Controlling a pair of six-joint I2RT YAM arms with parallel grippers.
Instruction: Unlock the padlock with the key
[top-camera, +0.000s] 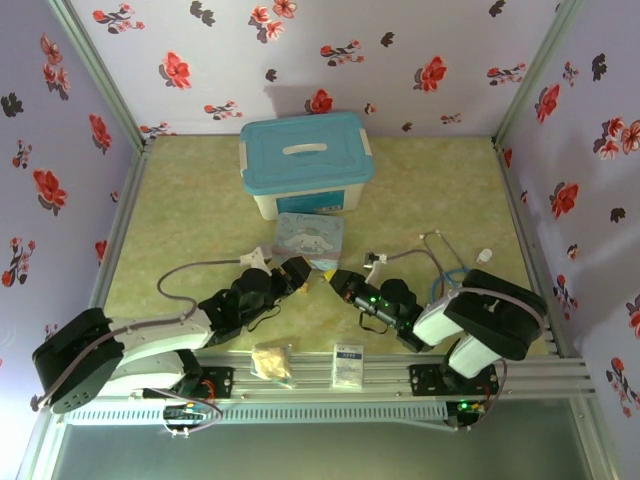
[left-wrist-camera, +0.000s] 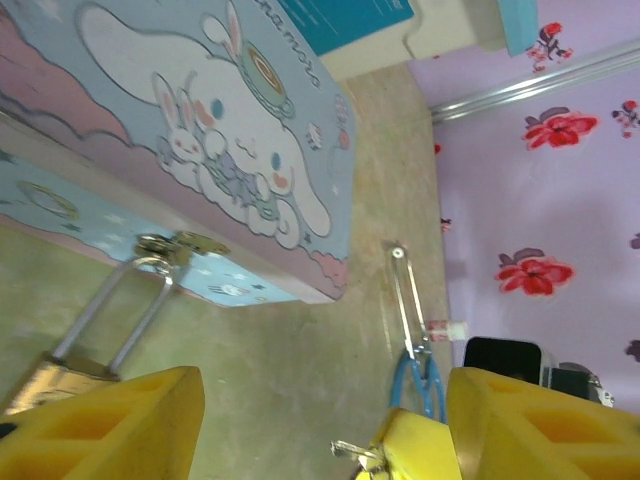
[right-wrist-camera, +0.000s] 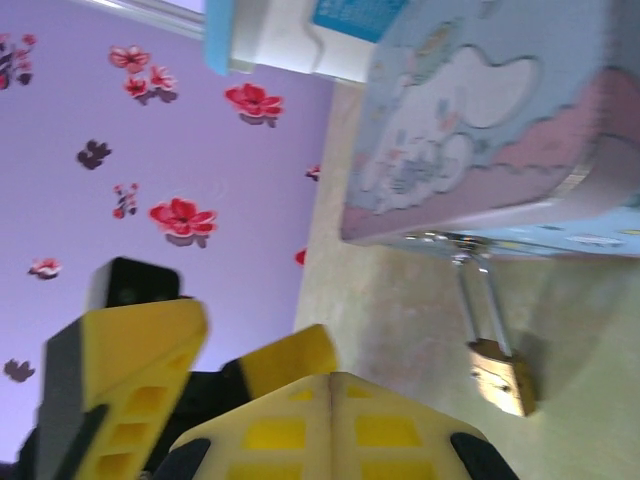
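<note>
The padlock (left-wrist-camera: 48, 383) has a brass body and a thin silver shackle (left-wrist-camera: 112, 305) hooked through the hasp of the pastel cartoon tin (left-wrist-camera: 240, 150). In the right wrist view the padlock (right-wrist-camera: 500, 375) hangs from the tin's edge (right-wrist-camera: 470, 215). My left gripper (left-wrist-camera: 322, 390) is open, with the padlock's body just outside its left finger (left-wrist-camera: 110, 425). My right gripper (right-wrist-camera: 330, 382) is shut. Its yellow finger (left-wrist-camera: 425, 450) reaches in between the left fingers, and the key (left-wrist-camera: 356, 452) sticks out of its tip. From above, the left gripper (top-camera: 297, 272) and the right gripper (top-camera: 338, 281) meet in front of the tin (top-camera: 308, 238).
A blue-lidded white box (top-camera: 305, 163) stands behind the tin. A stethoscope with blue tubing lies on the table to the right, also seen from above (top-camera: 445, 262). A beige packet (top-camera: 272, 361) and a white card (top-camera: 348, 366) rest on the front rail. Flowered walls close three sides.
</note>
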